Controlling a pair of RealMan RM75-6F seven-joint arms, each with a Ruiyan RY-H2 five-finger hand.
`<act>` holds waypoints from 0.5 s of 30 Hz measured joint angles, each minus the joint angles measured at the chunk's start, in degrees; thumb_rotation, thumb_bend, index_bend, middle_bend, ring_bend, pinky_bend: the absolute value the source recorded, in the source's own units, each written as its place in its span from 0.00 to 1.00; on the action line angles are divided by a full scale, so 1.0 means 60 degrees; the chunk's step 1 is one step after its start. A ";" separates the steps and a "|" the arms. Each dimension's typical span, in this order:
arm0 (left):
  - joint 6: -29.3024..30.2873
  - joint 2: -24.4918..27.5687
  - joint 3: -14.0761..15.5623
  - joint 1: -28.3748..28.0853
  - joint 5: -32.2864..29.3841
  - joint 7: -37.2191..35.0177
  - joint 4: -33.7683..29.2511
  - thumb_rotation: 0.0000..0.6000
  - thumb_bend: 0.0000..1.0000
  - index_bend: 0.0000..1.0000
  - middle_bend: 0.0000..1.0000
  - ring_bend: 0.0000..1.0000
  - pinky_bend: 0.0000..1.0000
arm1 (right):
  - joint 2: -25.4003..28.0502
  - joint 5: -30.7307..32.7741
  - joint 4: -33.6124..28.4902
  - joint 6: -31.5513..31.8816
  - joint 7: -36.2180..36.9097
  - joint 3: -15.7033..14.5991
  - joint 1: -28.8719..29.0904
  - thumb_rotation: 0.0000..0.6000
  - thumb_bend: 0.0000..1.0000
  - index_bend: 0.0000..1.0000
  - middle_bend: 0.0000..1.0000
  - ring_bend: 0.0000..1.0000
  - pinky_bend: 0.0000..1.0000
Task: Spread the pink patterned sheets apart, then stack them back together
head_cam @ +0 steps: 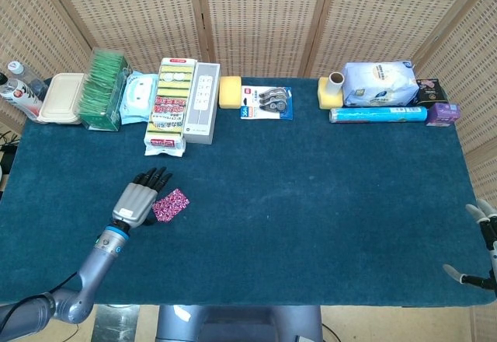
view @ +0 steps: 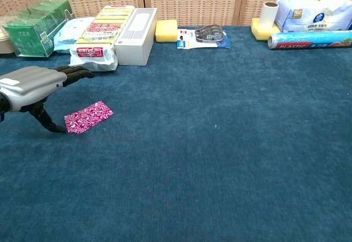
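Left hand (view: 33, 82) spread, perhaps touching pink sheets (view: 88, 116)

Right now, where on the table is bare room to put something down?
Bare: the blue cloth right of the pink patterned sheets, up to the back row. Crowded: that row from the green tea box to the plastic wrap roll.

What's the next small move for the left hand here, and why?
Probably ease the left hand a little further toward the pink patterned sheets and lower its fingers onto them. The sheets lie as one stack on the table, not yet spread. The hand hovers open beside them, thumb tip near their edge, holding nothing. The right hand sits far off at the opposite edge.
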 measured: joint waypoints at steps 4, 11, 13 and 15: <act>0.0077 -0.0066 -0.0072 -0.0013 -0.0064 0.0160 -0.0037 1.00 0.08 0.00 0.00 0.00 0.14 | 0.0008 -0.0002 0.0006 0.0009 0.0028 0.0001 -0.0007 1.00 0.00 0.07 0.00 0.00 0.00; 0.0080 -0.0167 -0.0115 -0.0048 -0.0096 0.0244 -0.0100 1.00 0.08 0.00 0.00 0.00 0.14 | 0.0011 -0.0013 0.0001 0.0007 0.0018 -0.0002 -0.0009 1.00 0.00 0.07 0.00 0.00 0.00; 0.0065 -0.0200 -0.0101 -0.0061 -0.0099 0.0305 -0.0122 1.00 0.08 0.00 0.00 0.00 0.14 | 0.0010 -0.0009 -0.0002 0.0016 0.0010 0.0002 -0.0013 1.00 0.00 0.07 0.00 0.00 0.00; 0.0066 -0.0216 -0.0095 -0.0065 -0.0090 0.0303 -0.0170 1.00 0.08 0.00 0.00 0.00 0.14 | 0.0013 -0.0011 -0.0003 0.0011 0.0020 0.0000 -0.0012 1.00 0.00 0.07 0.00 0.00 0.00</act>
